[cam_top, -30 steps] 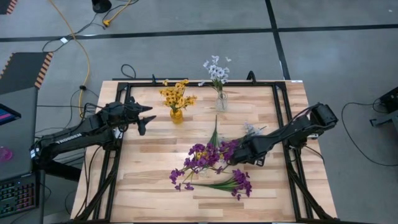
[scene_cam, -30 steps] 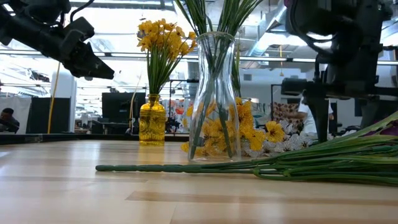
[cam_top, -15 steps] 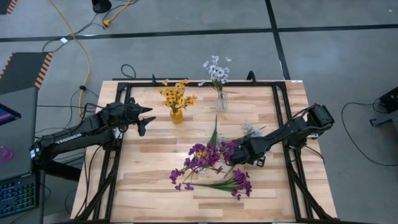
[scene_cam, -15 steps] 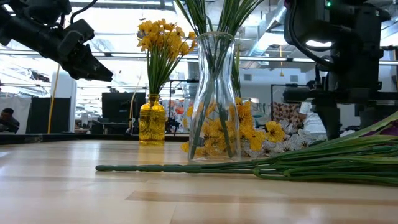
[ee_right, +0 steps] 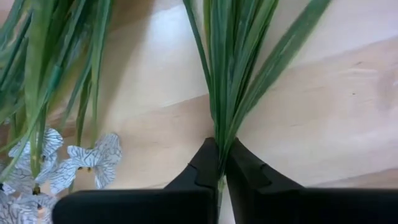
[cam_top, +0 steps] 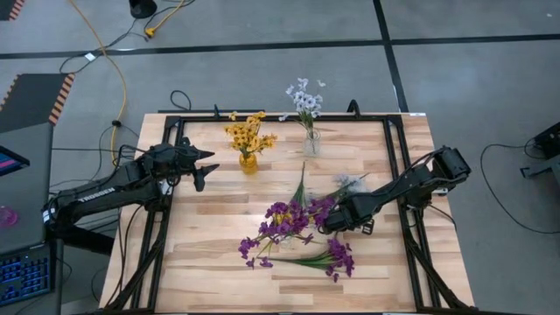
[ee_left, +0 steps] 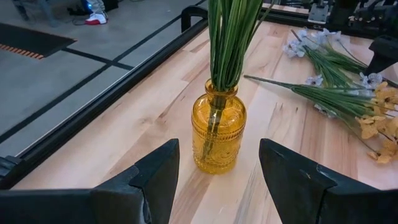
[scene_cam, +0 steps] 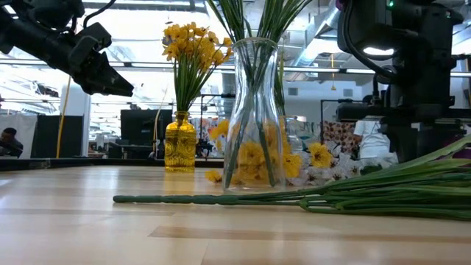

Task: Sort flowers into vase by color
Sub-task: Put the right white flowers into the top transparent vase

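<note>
Pale wood table (cam_top: pixel 219 262), ribbed amber glass vase (ee_left: pixel 218 132)

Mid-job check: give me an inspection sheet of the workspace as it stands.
Surface: wooden table, black frame.
Job's things: yellow flowers in amber vase; white flowers in clear vase; purple flowers and a white sprig lying loose.
Clutter: nothing seen.
Grippers: left gripper open, beside the amber vase; right gripper shut on green stems.
Cables: yellow cable on the floor.
Surroundings: grey floor, equipment at left.
</note>
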Motion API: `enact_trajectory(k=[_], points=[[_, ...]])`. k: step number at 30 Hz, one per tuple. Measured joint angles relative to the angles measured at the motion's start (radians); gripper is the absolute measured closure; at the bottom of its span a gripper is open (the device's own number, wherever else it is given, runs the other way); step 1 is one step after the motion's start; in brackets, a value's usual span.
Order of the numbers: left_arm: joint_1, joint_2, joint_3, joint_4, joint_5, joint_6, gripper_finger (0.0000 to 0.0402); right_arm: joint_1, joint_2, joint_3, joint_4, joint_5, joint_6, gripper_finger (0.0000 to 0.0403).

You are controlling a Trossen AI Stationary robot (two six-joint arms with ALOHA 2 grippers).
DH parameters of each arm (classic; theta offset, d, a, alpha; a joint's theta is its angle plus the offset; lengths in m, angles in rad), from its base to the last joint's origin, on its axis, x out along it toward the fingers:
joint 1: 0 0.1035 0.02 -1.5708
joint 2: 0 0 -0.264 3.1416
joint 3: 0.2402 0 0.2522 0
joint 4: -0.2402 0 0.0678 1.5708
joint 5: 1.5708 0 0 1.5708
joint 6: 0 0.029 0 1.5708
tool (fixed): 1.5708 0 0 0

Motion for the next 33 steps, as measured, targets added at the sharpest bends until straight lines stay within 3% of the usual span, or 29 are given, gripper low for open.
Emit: enact_trajectory(k=[6, 15, 29, 33], points=[[0.000, 0.000, 0.000, 0.000, 0.000, -0.001, 0.0191, 0.000, -0.029, -0.001, -0.016, 0.014, -0.025, 0.0358], [0.000, 0.000, 0.000, -0.023, 0.000, -0.001, 0.0191, -0.001, -0.187, -0.001, -0.172, 0.041, -0.071, 0.0358], [0.000, 0.000, 0.000, -0.022, 0.000, -0.031, 0.0191, -0.043, -0.480, 0.000, -0.373, 0.052, -0.302, 0.0358], [0.000, 0.000, 0.000, -0.022, 0.044, -0.032, 0.0191, -0.058, -0.559, 0.000, -0.372, 0.065, -0.383, 0.0358]])
